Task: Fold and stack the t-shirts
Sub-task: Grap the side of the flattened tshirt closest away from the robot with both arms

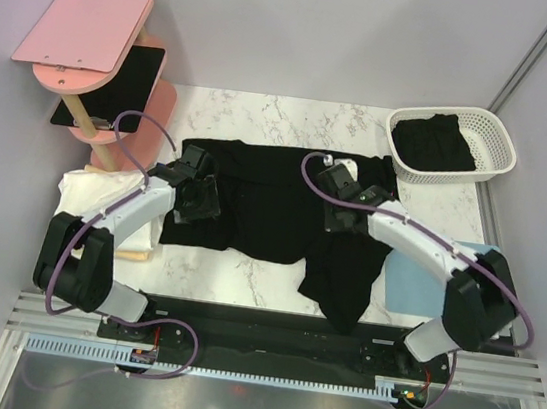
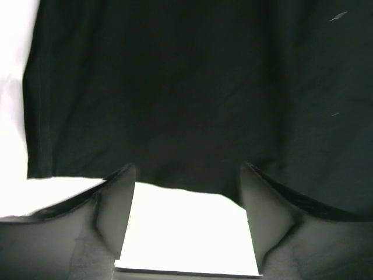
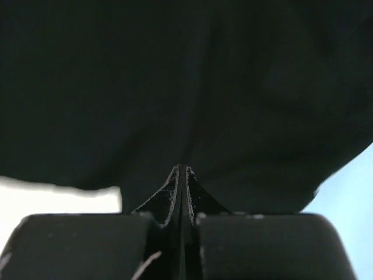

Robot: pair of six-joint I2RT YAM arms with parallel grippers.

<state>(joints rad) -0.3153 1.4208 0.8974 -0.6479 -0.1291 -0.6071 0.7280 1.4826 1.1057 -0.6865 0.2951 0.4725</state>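
Observation:
A black t-shirt [image 1: 264,203] lies spread across the marble table, its right part bunched and trailing toward the near edge. My left gripper [image 1: 198,200] sits at the shirt's left side. In the left wrist view that gripper [image 2: 186,178] is open, its fingertips [image 2: 119,189] at the hem of the t-shirt [image 2: 175,87], with white table showing between them. My right gripper [image 1: 335,211] is over the shirt's right half. In the right wrist view it [image 3: 181,169] is shut and empty above the t-shirt [image 3: 175,76], which fills the view. A second black t-shirt [image 1: 433,143] lies in the basket.
A white basket [image 1: 496,143] stands at the back right. A pale blue mat [image 1: 407,278] lies under my right arm. At the left stands a pink shelf [image 1: 84,33] carrying a glossy black rectangle [image 1: 112,88], with a white cloth [image 1: 89,190] below it.

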